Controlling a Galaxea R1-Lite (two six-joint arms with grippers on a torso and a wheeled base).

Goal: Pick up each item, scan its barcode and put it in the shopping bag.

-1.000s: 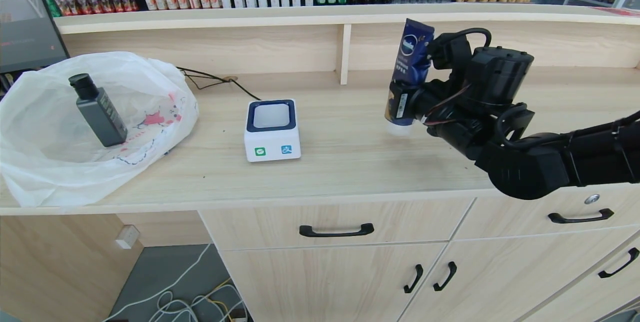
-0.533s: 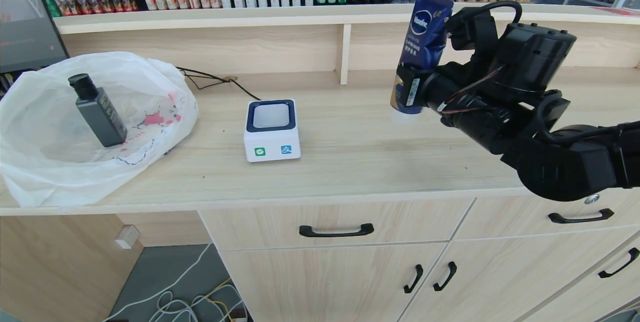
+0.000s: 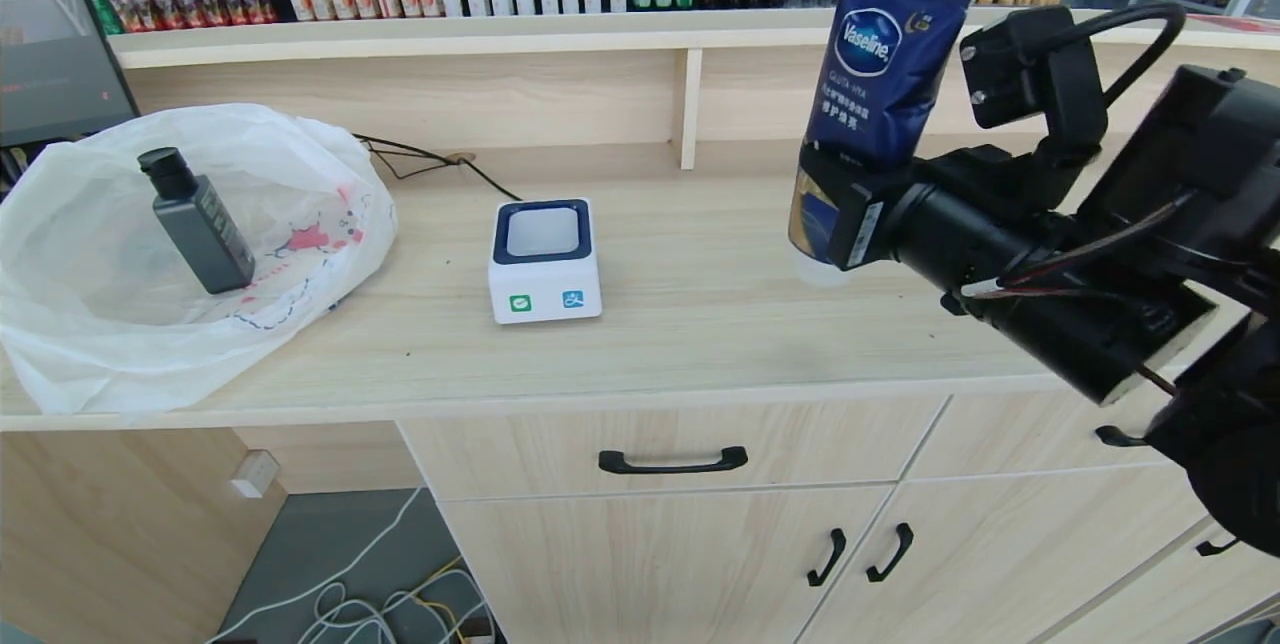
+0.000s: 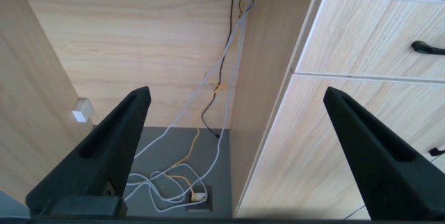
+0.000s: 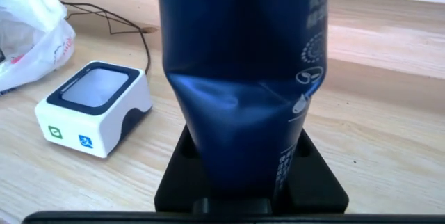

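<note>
Up off the surface (image 3: pixel 700 324), well right of the shopping bag (image 3: pixel 330 224) and the scanner (image 3: pixel 545 259), our right arm has carried the blue tube (image 3: pixel 880 64) higher, upright, cap down. Our right claw (image 3: pixel 835 224) is clenched on its lower body, which dents, so we judge it light, soft and slick, best held low by the stiffer cap end; our left claw (image 4: pixel 236 95) hangs spread below the surface.

Counter (image 3: pixel 700 334): light wood, level top. Bag (image 3: pixel 335 189): white plastic, set open at the left end. Scanner (image 3: pixel 544 264): white box, placed near the middle, apart from the bag. Cable (image 3: pixel 425 160): black, laid behind both, led to the scanner's rear.
</note>
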